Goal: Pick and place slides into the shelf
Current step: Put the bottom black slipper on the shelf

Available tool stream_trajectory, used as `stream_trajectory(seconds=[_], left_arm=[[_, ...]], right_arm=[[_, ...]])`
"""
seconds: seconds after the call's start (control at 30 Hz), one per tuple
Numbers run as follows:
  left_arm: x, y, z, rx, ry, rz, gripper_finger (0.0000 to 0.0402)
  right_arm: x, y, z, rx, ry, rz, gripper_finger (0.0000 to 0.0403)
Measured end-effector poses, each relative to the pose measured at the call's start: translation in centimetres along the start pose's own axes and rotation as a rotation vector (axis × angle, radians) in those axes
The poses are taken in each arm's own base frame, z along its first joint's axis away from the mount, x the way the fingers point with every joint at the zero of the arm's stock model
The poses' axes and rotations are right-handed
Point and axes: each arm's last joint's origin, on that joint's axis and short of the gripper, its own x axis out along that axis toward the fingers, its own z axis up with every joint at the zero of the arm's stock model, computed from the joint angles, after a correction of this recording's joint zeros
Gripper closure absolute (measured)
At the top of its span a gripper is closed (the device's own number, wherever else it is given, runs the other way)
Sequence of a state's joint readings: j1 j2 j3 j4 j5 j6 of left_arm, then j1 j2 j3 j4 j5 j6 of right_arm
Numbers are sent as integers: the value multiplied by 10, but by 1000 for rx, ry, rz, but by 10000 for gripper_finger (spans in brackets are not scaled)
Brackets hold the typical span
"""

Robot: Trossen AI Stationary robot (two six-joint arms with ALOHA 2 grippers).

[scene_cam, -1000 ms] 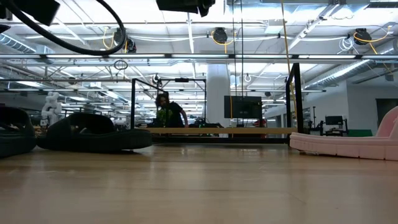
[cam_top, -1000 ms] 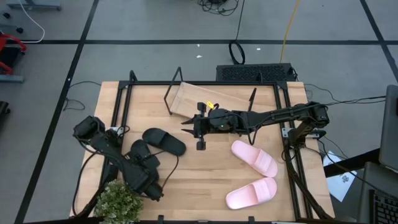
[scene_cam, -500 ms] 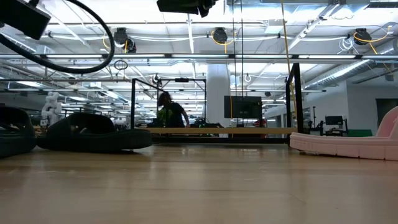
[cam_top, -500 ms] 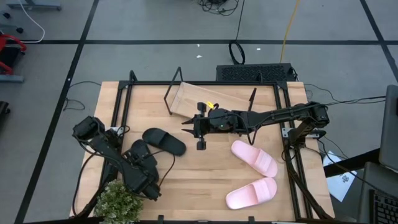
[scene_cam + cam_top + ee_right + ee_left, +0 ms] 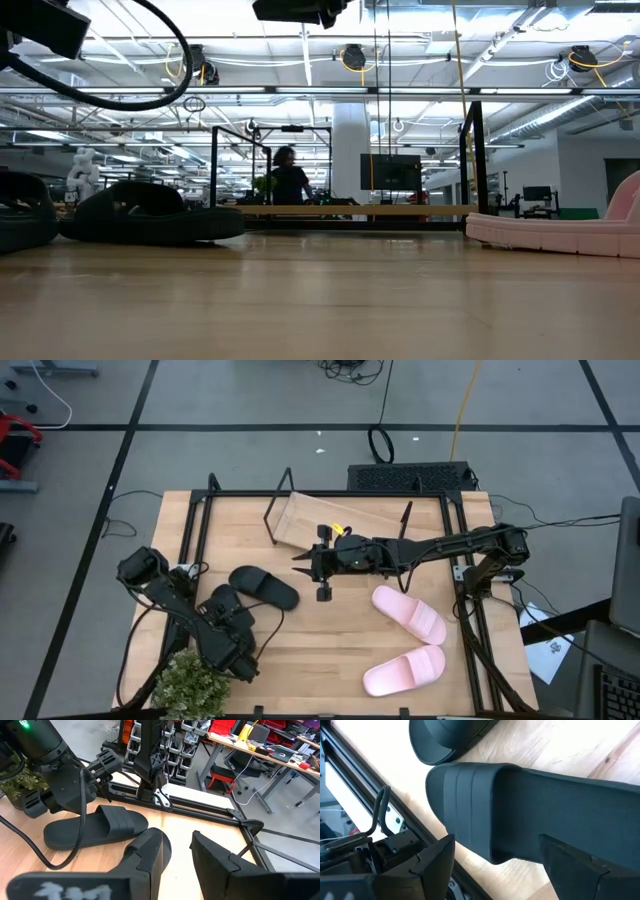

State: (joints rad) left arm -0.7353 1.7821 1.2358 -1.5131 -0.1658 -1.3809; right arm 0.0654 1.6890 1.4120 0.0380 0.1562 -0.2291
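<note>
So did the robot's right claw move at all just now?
No. In the high view the right gripper hangs open at the same spot, just off the shelf and short of the black slide.

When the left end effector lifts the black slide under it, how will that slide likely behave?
The black slide looks like moulded foam, so probably light and slightly flexible. Its matte, textured strap should grip well. The left end effector sits right over it; being flat-soled, it seems unlikely to roll.

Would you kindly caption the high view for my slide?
Right gripper open beside the empty shelf; left gripper at a black slide.
</note>
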Motion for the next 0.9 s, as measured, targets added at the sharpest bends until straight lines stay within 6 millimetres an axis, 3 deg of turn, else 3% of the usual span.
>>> stream_trajectory(seconds=[0.3, 0.9], left_arm=[[0, 0, 0, 73, 0, 0, 119], [0, -1, 2, 10, -46, -3, 119]], right_arm=[[0, 0, -1, -1, 7, 2, 307], [0, 0, -1, -1, 6, 1, 307]])
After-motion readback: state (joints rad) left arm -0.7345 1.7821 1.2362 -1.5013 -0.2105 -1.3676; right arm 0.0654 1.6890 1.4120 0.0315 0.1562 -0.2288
